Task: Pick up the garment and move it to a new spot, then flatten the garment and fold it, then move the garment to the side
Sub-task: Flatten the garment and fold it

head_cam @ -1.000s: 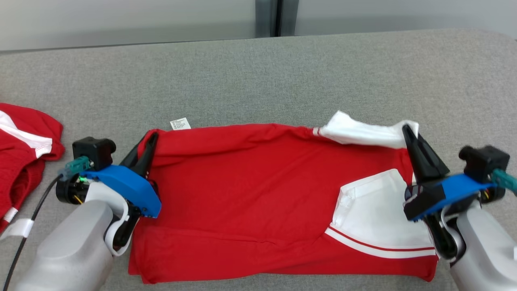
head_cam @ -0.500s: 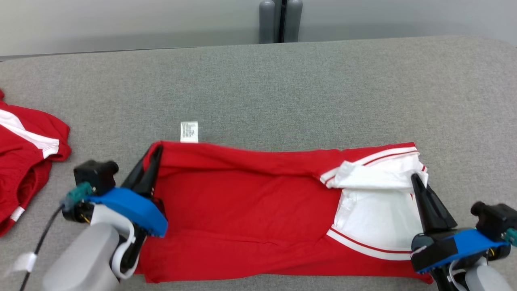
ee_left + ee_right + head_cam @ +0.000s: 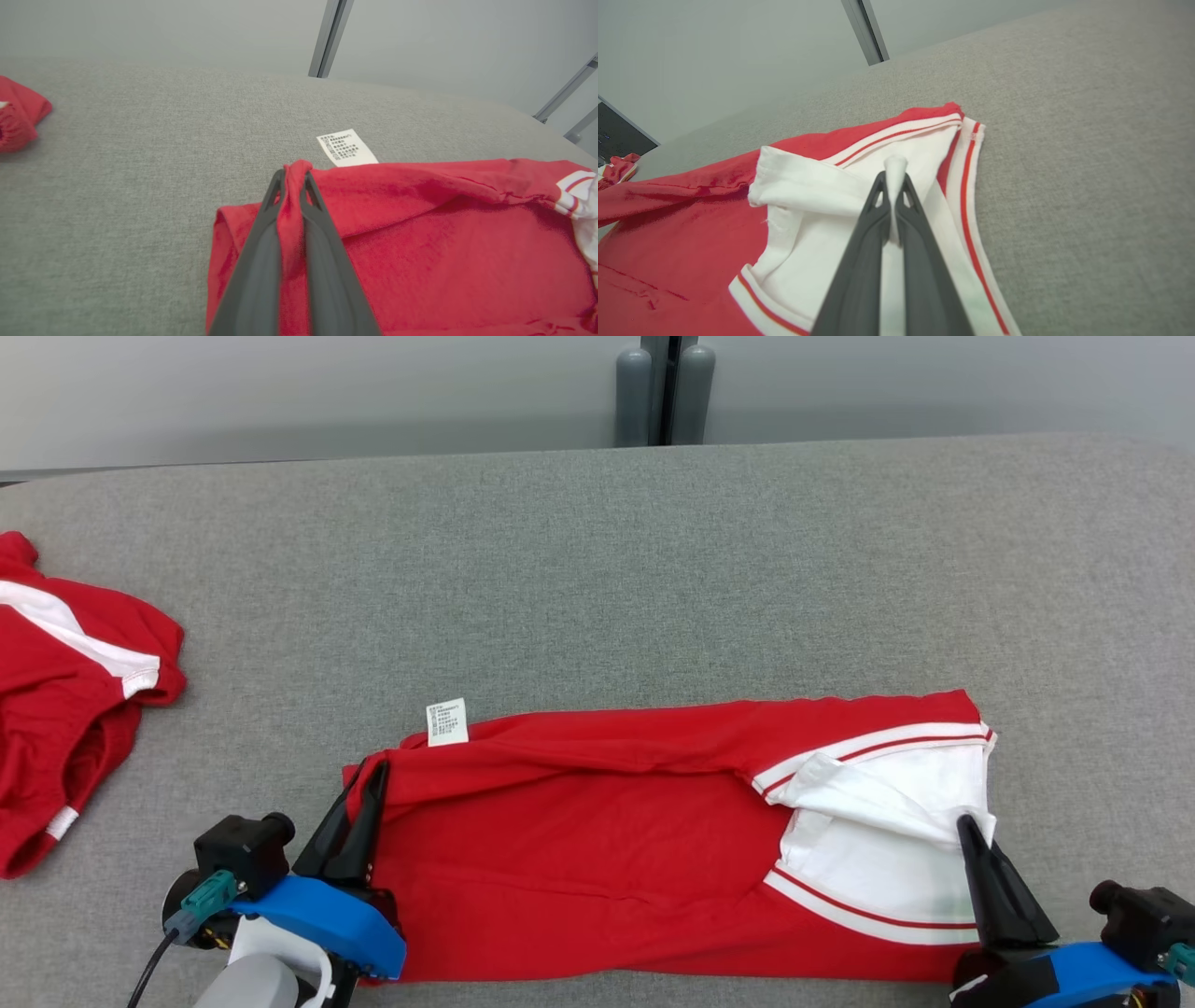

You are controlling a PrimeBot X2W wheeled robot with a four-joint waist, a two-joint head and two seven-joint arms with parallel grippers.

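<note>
I hold the soft, limp garment [image 3: 597, 859] by both ends: left gripper [image 3: 359, 821] pinching red hem, right gripper [image 3: 976, 859] pinching white sleeve.

Your head camera looks forward and down over the grey surface [image 3: 597, 569], your wrist cameras sit low and close, all three share the garment [image 3: 579, 859]

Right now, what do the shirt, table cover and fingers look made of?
Shirt: soft matte knit, likely cotton or a blend; it creases and drapes.
Table cover: grey woven fabric, heathered weave visible.
Fingers: dark, smooth, matte plastic or rubber; can't tell which.
</note>
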